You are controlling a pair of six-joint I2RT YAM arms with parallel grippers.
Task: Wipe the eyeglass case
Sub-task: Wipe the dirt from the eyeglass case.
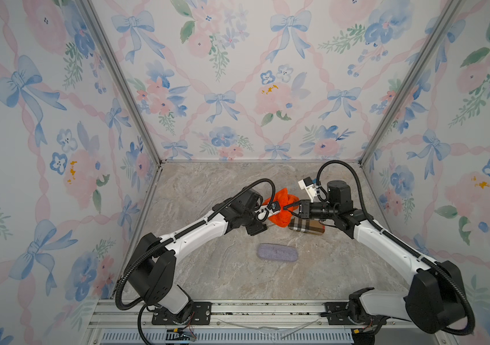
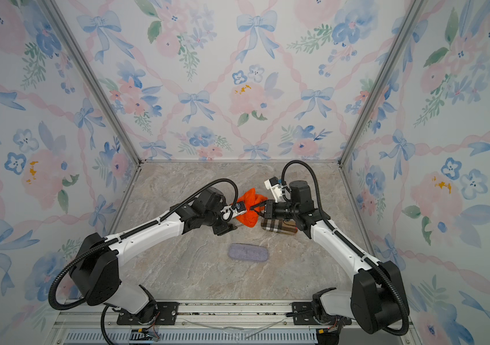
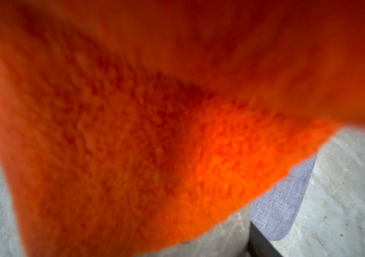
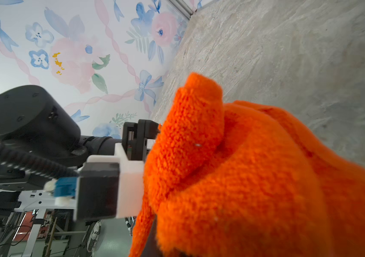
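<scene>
Between both sets of jaws the orange cloth (image 1: 281, 218) is held aloft — right gripper (image 1: 288, 207) clamped tight, left gripper (image 1: 277, 210) part-closed on it — wiping judged not yet begun, so lowering is called for onto the plaid eyeglass case (image 1: 308, 227) just beneath the right jaws.

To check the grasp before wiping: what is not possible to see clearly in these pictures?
Left end effector: fingers buried in the orange cloth in both top views; open or shut unclear.
Left wrist view: blurred cloth covers most, cutting off the grey case.
Plaid case: top views, partly under cloth and right arm.
</scene>
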